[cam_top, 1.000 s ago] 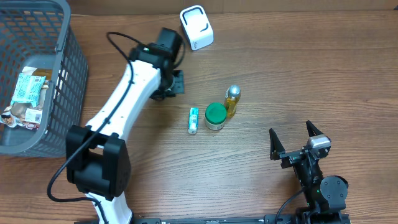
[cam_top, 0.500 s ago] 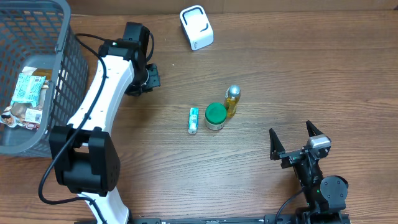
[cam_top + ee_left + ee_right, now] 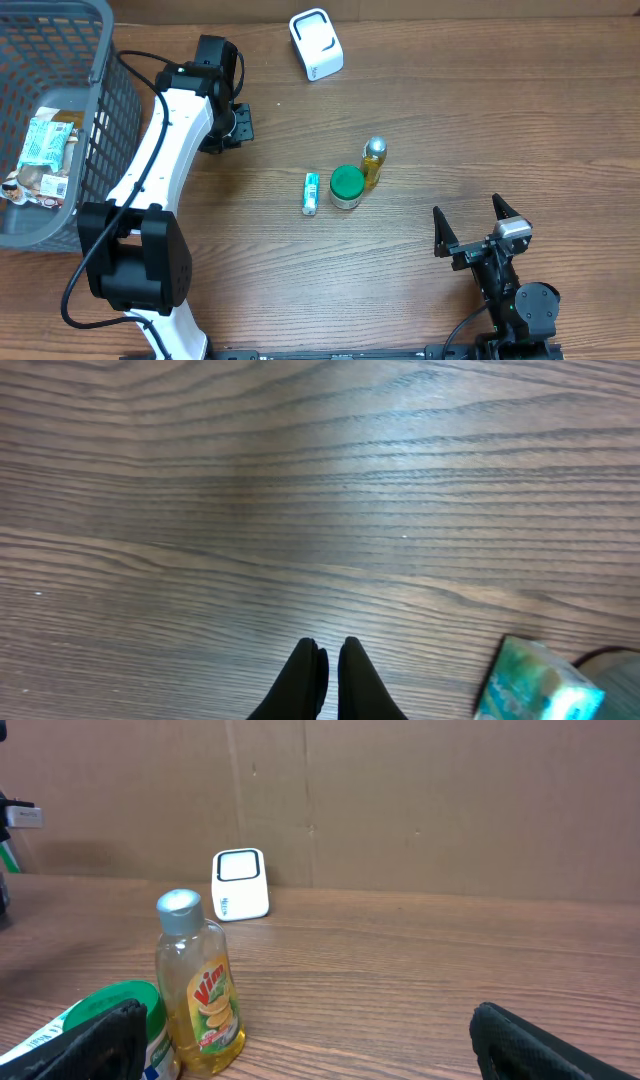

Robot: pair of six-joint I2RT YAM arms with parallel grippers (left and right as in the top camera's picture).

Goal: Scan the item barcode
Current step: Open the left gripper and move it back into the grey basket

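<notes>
Left claw point(image 3: 240, 125) is seen pinched shut with nothing in it, parked over bare bench point(image 3: 480, 110) just beside the grey basket point(image 3: 115, 110). Right claw point(image 3: 469, 212) is held wide open and empty at the near edge, well apart from everything else.

Three items are grouped mid-bench:
- **Tube:** a small teal-and-white tube point(image 3: 311, 192) is laid flat. Its long axis runs roughly from near edge to far edge, tipped only slightly.
- **Jar:** a green-lidded jar point(image 3: 347, 186) is stood upright just beside the tube.
- **Bottle:** a yellow bottle point(image 3: 373, 162) is stood upright with its silver cap up, right against the jar on the far side.

The white scanner point(image 3: 316, 43) is set near the far edge, well apart from the group. Some packets point(image 3: 42, 140) are piled inside the basket. The left arm's white link is stretched over the bench between basket and items.

Different bits are given by each view:
- **Overhead:** the whole layout and the tube's direction are shown, but no labels can be read.
- **Right wrist:** the bottle's "Vim" label is seen facing that camera, and the scanner's dark window is turned the same way, with a cardboard wall point(image 3: 450, 800) behind it. Most of the tube is hidden there behind the jar and one finger. No barcode can be made out on anything.
- **Left wrist:** the closed fingertips point(image 3: 312, 660) are shown over plain wood grain. A blurry teal thing is caught in the lower right corner, and it is the small tube.
</notes>
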